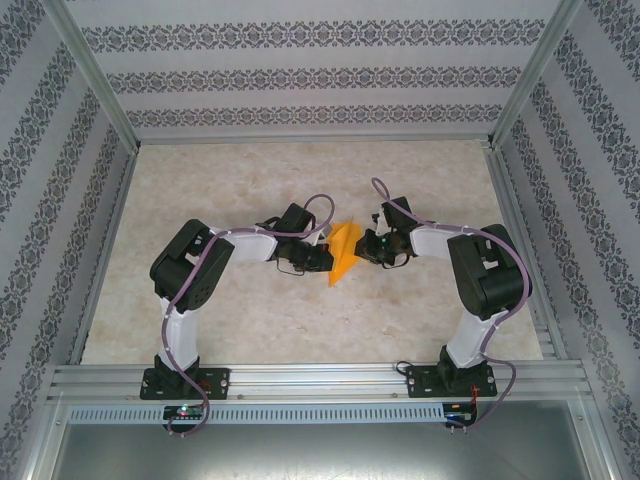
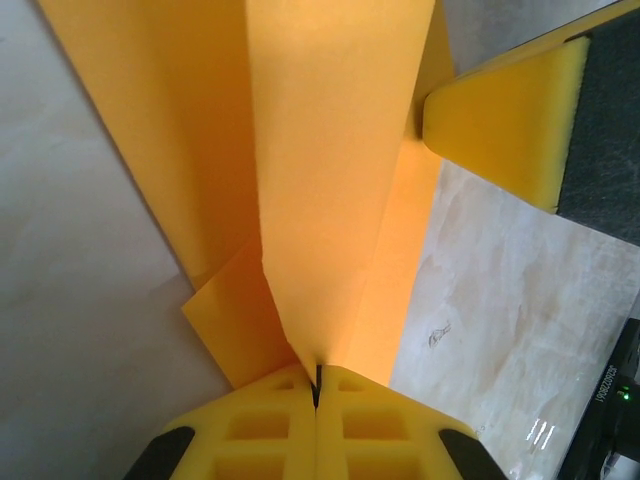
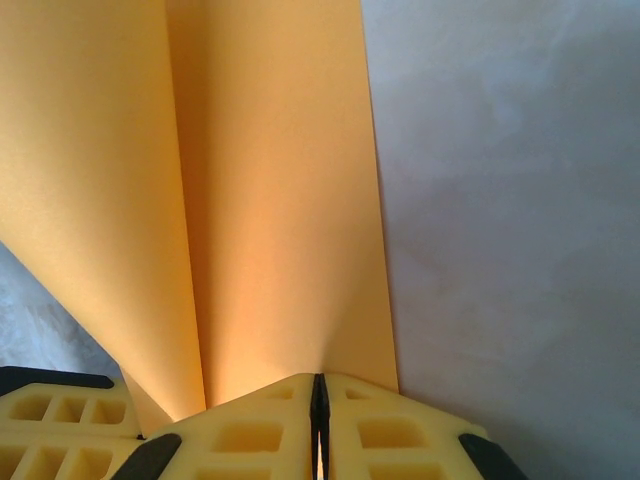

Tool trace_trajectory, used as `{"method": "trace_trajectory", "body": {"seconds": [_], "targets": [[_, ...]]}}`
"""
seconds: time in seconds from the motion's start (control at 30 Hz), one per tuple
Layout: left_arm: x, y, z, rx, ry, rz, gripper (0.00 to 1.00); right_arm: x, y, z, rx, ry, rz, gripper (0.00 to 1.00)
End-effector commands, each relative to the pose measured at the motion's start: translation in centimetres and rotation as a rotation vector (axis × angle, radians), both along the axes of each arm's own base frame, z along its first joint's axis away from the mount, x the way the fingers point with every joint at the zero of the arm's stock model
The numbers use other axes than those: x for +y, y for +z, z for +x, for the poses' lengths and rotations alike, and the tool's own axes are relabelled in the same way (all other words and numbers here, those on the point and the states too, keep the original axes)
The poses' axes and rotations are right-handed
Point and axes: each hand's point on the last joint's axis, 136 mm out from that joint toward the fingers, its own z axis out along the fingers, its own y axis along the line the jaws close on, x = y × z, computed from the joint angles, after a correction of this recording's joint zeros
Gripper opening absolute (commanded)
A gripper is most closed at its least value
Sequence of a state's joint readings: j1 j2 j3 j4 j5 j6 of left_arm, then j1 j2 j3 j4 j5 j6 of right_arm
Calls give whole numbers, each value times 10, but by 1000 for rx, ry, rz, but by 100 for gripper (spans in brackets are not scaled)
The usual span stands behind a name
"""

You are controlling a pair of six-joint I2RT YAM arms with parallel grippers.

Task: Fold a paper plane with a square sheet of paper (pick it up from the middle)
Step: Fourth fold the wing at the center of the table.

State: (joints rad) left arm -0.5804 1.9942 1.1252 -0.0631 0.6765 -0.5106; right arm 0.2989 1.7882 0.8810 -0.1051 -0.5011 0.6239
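Top external hides my fingertips under the wrists, and both wrist views cut the plane [image 1: 343, 250] off. My left gripper [image 2: 317, 378] is clamped tight on its folded edge and my right gripper [image 3: 318, 385] is nearly shut on top of the paper, mid table [image 1: 250, 330]. The plane runs near-far, narrow end nearer, leaning slightly left

The paper plane [image 1: 343, 252] is smooth matt orange paper, the gripper fingers [image 2: 390, 430] matt yellow plastic, the table [image 1: 250, 320] smooth with a pale marbled finish, the near rail [image 1: 310, 378] bare ribbed metal.
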Motion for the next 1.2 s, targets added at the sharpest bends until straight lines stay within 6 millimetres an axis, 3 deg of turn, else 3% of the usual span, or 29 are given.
{"method": "trace_trajectory", "body": {"seconds": [0.0,0.33,0.5,0.83,1.17], "targets": [[10,-2,1,-4,22,27,5,-8,-11,-19,54,9,-63,12],[16,-21,-4,17,13,67,3,1,22,-8,-26,19,-28,20],[19,-27,-7,23,5,82,2,18,35,-1,-65,37,31,21],[23,-30,-9,20,-6,97,0,42,33,19,-76,64,88,18],[24,-31,-11,23,-12,102,0,53,33,22,-77,69,133,13]]}}
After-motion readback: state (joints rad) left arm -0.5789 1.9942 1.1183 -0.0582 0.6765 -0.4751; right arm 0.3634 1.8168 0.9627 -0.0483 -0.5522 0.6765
